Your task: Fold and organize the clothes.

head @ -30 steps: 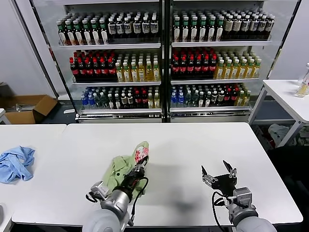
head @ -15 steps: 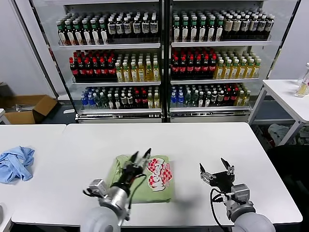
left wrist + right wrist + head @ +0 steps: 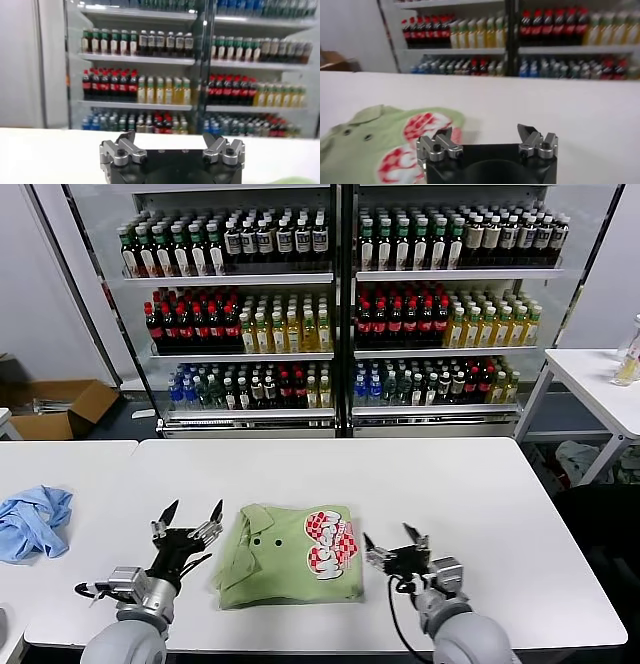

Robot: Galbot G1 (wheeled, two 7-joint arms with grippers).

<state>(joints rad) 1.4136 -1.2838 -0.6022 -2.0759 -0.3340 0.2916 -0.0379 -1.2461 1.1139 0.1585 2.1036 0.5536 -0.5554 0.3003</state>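
The light green polo shirt [image 3: 285, 564] lies folded flat on the white table [image 3: 470, 494], collar and dark buttons on its left part, the red-and-white checkered logo [image 3: 333, 546] on its right part. My left gripper [image 3: 189, 519] is open and empty just left of the shirt. My right gripper [image 3: 394, 539] is open and empty just right of the shirt's logo edge. In the right wrist view the shirt [image 3: 365, 145] lies beside the open gripper [image 3: 485, 135]. The left wrist view shows its open gripper [image 3: 172, 140] over bare table.
A crumpled blue cloth [image 3: 32, 522] lies on the neighbouring table at the far left. Drink coolers full of bottles [image 3: 340, 304] stand behind the table. A cardboard box [image 3: 55, 406] sits on the floor at the left. Another white table [image 3: 600, 384] stands at the right.
The left gripper let go of the shirt and moved off to its left. The shirt now lies flat and folded. The right gripper moved left, close to the shirt's right edge.
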